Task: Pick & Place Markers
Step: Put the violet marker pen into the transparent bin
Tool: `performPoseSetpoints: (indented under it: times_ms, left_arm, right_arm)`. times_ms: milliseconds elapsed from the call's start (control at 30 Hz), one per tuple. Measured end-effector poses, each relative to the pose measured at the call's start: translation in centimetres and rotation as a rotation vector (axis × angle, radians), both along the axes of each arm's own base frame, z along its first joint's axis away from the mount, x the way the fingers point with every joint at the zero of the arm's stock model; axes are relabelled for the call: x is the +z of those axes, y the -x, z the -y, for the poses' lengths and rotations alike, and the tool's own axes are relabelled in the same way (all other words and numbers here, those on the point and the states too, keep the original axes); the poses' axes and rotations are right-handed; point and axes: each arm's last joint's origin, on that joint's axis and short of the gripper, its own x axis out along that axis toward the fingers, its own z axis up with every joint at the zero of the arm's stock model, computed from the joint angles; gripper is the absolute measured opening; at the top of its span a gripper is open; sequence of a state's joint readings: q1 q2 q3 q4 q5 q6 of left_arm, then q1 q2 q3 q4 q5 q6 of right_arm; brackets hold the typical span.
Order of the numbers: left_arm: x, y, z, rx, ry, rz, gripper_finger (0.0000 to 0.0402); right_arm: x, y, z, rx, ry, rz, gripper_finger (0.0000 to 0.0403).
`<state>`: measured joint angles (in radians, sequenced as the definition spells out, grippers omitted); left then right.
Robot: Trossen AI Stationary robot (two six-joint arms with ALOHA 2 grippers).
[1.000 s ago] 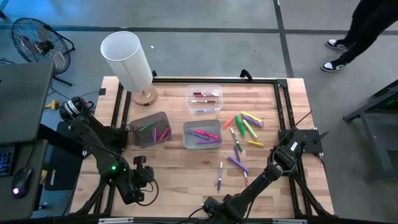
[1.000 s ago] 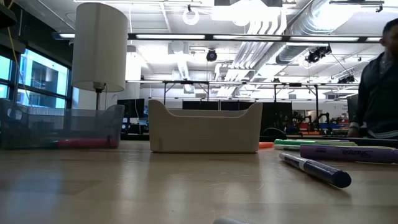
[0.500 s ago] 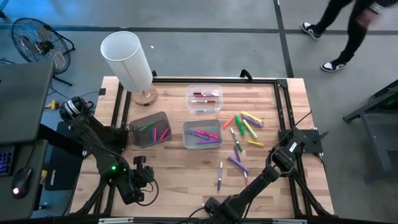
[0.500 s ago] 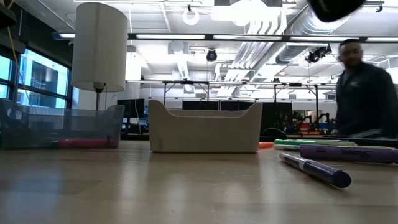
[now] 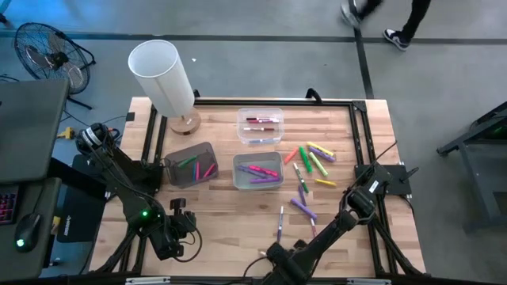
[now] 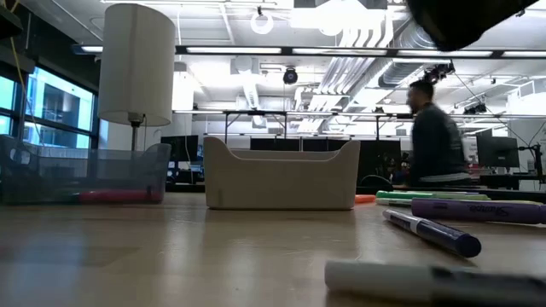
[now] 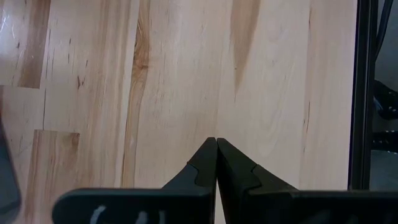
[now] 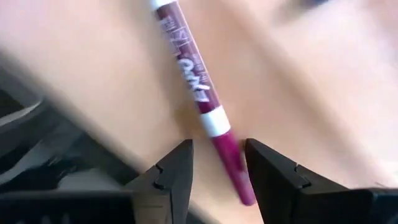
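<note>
My right gripper hovers at the table's near edge, open. In the right wrist view its fingers stand on either side of the magenta cap end of a white-bodied marker lying flat on the wood. The low view shows that marker close and blurred. Other loose markers lie right of centre, with a few nearer. My left gripper is shut over bare wood near the table's near-left corner. My right gripper comes at the marker from above, its open fingers straddling the cap end and lying across the marker's length. One finger stands very near the cap. I cannot tell whether it touches.
Three bins sit mid-table: a clear one with red markers, a grey one with purple and pink, a dark one with green and pink. A white-shaded lamp stands far left. A person walks beyond the table.
My right arm has shifted at the near edge, and its dark bulk has entered the top right of the low view. A white-bodied marker that barely showed at the bottom of the low view now lies plainly in it. The person has walked leftward across the room.
</note>
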<state>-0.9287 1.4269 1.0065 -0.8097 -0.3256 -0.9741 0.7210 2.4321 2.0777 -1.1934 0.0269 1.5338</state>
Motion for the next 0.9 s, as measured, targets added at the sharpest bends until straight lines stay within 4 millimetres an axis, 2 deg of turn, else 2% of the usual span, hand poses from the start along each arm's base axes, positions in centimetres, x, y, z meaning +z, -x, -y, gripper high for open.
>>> performPoseSetpoints:
  times_ms: [167, 400, 500, 600, 700, 900]
  left_arm:
    - [0.0, 0.0, 0.0, -0.001, 0.001, -0.002, 0.0000]
    - [-0.1, 0.4, -0.4, 0.000, -0.024, -0.055, 0.0000]
    - [0.2, 0.9, -0.9, 0.017, -0.016, -0.098, 0.0000]
    - [1.1, 1.6, -1.8, 0.030, -0.019, -0.099, 0.0000]
    - [2.6, 2.4, -3.0, 0.016, -0.014, -0.065, 0.0000]
    - [5.2, 4.2, -6.0, 0.005, -0.062, 0.051, 0.0000]
  right_arm:
    - [-0.1, 0.2, 1.4, 0.025, 0.045, -0.112, 0.0137]
    - [-1.7, -0.3, 1.9, 0.115, -0.015, -0.100, 0.0131]
    - [-2.9, -0.2, 2.0, 0.084, -0.062, -0.115, 0.0105]
    - [-3.2, -0.1, 1.9, 0.035, -0.065, -0.109, 0.0058]
    - [-2.7, 0.1, 1.8, 0.009, -0.052, -0.091, 0.0023]
    - [0.4, 0.7, 2.4, -0.117, 0.037, 0.010, 0.0035]
